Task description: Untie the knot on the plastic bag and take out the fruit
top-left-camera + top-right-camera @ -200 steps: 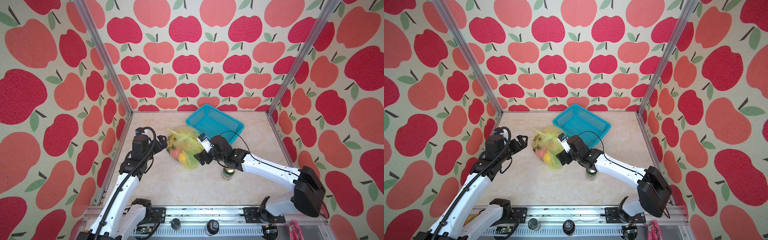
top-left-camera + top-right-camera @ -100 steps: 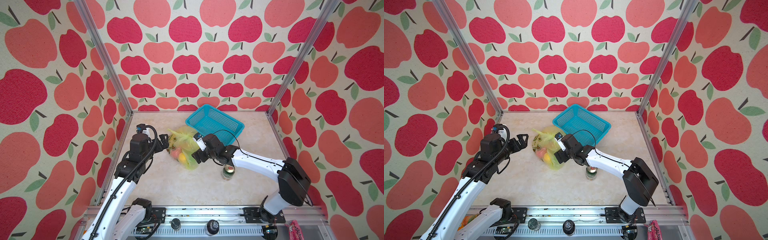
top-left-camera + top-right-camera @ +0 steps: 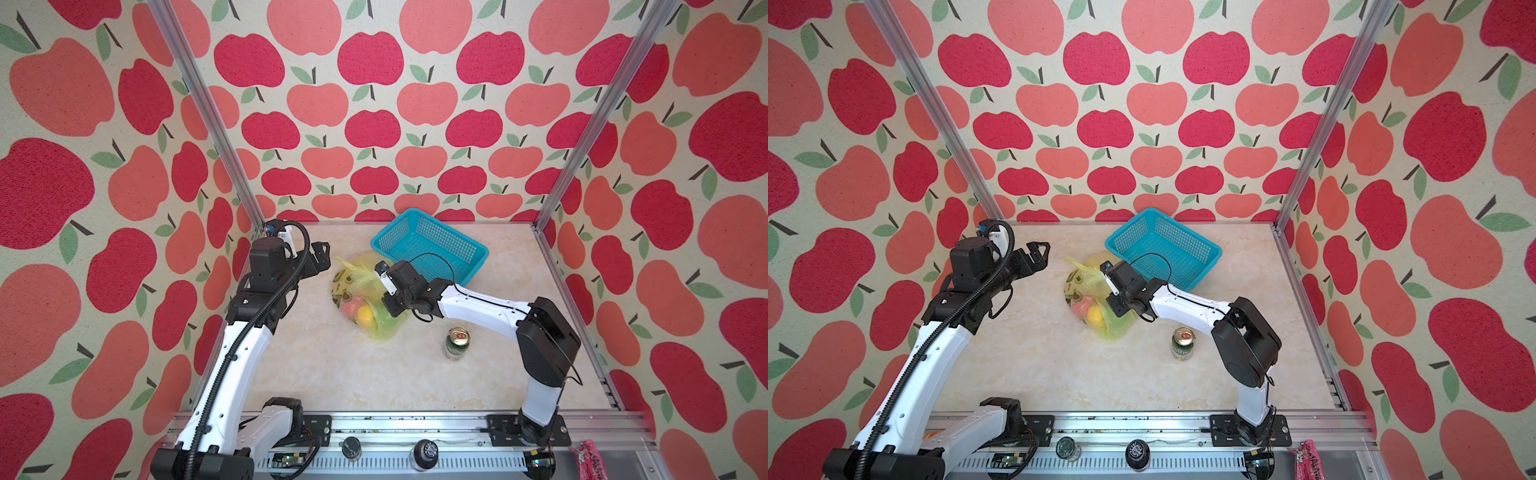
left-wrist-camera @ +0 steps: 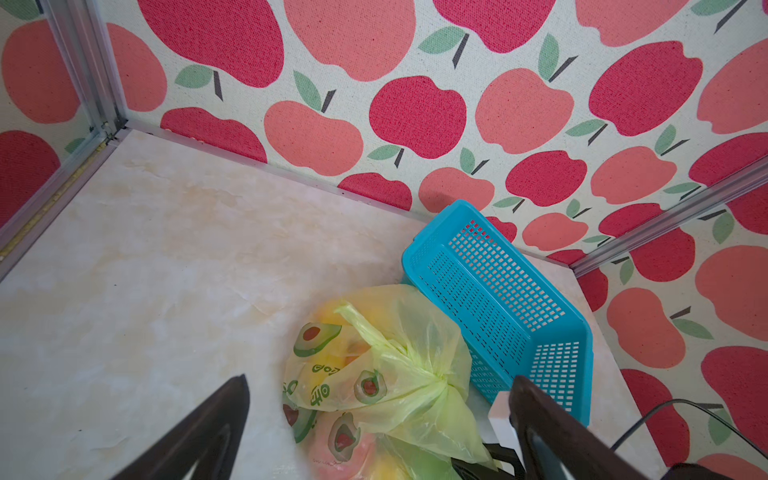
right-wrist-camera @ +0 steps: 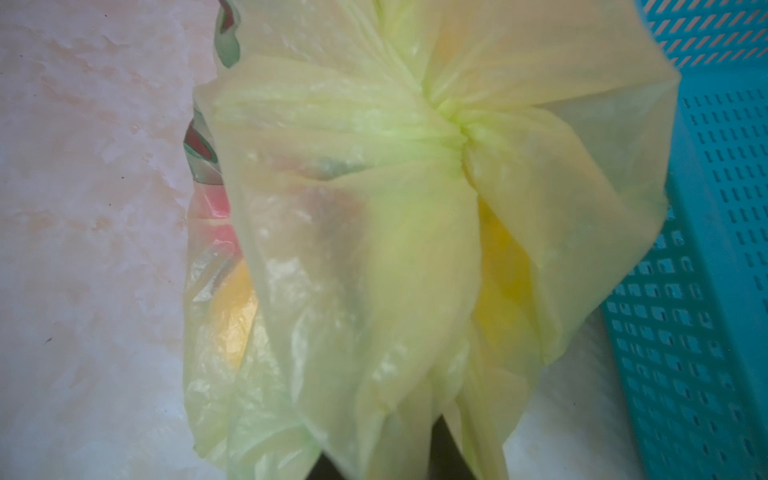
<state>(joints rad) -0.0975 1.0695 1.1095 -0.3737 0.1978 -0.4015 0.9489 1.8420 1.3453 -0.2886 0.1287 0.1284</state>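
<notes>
Jaws: two pairs; one bag point(image 3: 354, 286), one basket point(image 3: 436, 245), one can point(image 3: 457, 343)

Left pincer point(image 3: 1044, 252) spread wide, held high (arm bent at elbow); right pincer point(image 5: 382, 457) clamped, arm stretched low toward middle

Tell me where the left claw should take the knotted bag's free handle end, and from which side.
Grip the pointed handle tail partway along, clear of the knot. It sticks out toward the open left claw, away from the right claw, which seems to pinch the opposite flap. So come from the left claw's side, jaws across the strip.
</notes>
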